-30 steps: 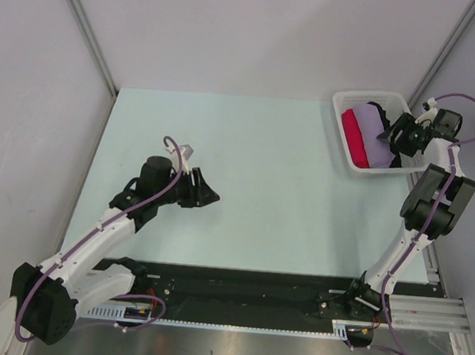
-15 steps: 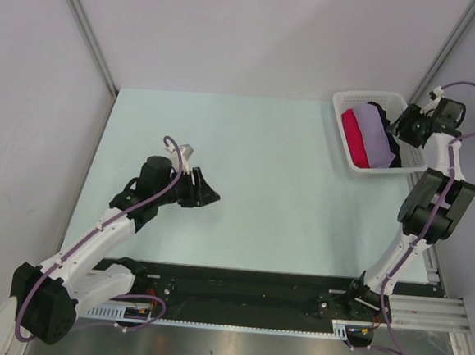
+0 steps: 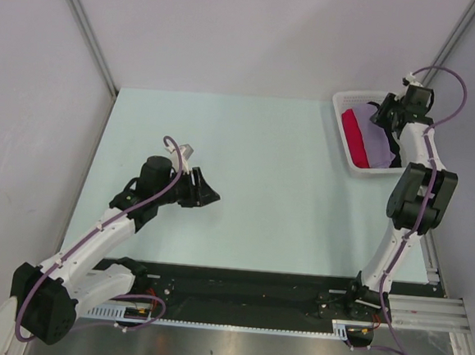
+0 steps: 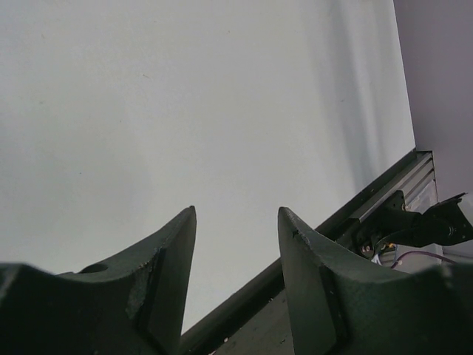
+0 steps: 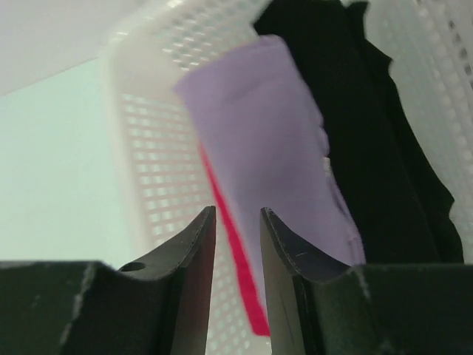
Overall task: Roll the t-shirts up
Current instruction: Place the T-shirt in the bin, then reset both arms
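Observation:
A white mesh basket (image 3: pixel 346 153) at the table's far right holds a crimson-pink t-shirt roll (image 3: pixel 355 131), a lilac t-shirt (image 3: pixel 377 144) and a black one (image 3: pixel 393 153). My right gripper (image 3: pixel 384 117) hovers over the basket's far end. In the right wrist view the lilac t-shirt (image 5: pixel 266 140) lies between the black one (image 5: pixel 369 111) and a strip of the crimson one (image 5: pixel 240 281). The right gripper (image 5: pixel 237 211) stands narrowly open above them, holding nothing. My left gripper (image 3: pixel 211 197) is open and empty over bare table, as the left wrist view (image 4: pixel 236 211) shows.
The basket's mesh wall (image 5: pixel 151 155) is to the left of the right fingers. Grey walls enclose the table on three sides. A black rail (image 3: pixel 245 285) with the arm bases runs along the near edge, also in the left wrist view (image 4: pixel 384 196).
My right gripper has moved from the basket's right side up and leftwards to over its far end. The left arm has not moved.

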{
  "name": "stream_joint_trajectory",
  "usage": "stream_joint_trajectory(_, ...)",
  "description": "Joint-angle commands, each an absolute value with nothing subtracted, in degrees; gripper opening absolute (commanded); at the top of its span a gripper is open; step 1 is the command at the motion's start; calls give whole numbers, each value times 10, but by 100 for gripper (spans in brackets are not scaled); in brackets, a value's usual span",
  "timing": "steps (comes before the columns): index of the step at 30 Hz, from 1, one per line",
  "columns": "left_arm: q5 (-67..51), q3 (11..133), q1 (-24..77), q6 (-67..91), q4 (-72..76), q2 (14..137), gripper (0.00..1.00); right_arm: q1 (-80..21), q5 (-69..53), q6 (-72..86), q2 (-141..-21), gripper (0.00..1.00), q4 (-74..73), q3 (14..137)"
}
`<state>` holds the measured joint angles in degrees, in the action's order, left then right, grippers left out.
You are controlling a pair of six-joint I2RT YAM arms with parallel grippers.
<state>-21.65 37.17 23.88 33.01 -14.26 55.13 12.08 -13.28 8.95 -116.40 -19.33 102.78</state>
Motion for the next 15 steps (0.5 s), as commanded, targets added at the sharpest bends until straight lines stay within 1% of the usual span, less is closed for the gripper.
stream_joint_trajectory(1,-217,367,240,330,-134,547,54,147,-115,106,-1208,34,-180,1021)
stream_joint_trajectory(4,-215,366,240,330,-134,549,54,152,-134,111,-1237,32,-186,1020)
stream_joint_trajectory(10,-208,373,240,334,-138,549,55,156,-149,119,-1229,34,-178,1012)
stream_joint_trajectory(13,-203,379,240,337,-142,549,57,156,-140,127,-1205,41,-192,1034)
stream_joint_trajectory(14,-200,382,240,338,-144,548,60,156,-133,129,-1200,46,-200,1041)
stream_joint_trajectory(15,-198,386,240,338,-147,549,62,156,-130,141,-1194,48,-220,1061)
